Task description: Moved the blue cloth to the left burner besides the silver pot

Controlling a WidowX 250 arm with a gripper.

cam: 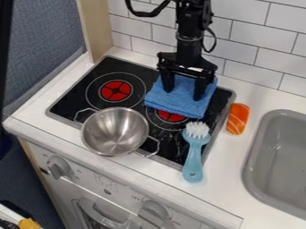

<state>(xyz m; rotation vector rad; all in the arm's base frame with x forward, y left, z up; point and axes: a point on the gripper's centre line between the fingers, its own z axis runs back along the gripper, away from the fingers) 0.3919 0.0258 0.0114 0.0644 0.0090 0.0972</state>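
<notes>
My hand [184, 94] points down over the blue cloth [179, 99], its two fingers spread well apart with their tips at the cloth; I cannot tell whether any fabric is caught between them. The cloth lies on the black stove [76, 100], toward the back right in the camera view, partly covering a red-centred burner [170, 116]. The other red-centred burner [115, 91], to its left, is uncovered. Nearer the front, the silver pot [115, 131] sits near the cloth. A light-blue brush [194, 154] lies bristles up across the stove's front right edge, and an orange-and-white piece [238, 118] rests on the white surface [224, 163] between stove and grey sink [251, 176].
</notes>
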